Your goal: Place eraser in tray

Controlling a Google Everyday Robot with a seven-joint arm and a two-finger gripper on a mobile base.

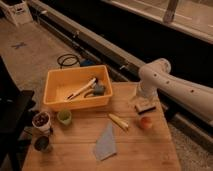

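The eraser [145, 108], a small flat block with a light top, lies on the wooden table [150, 150] near its right back edge. My gripper [141, 99] hangs from the white arm [160, 79] directly over the eraser, well above its top. The yellow-orange tray [75, 103] stands on the table's back left, well to the left of the eraser. It holds a long white-handled tool [81, 89] and a grey object [98, 90].
A round orange-red object [146, 122] lies just in front of the eraser, and a yellow stick [119, 121] to its left. A grey cloth [106, 143], a green cup [64, 116], a white cup with dark contents and a dark cup [41, 121] stand in front of the tray. A black chair [12, 112] is at left.
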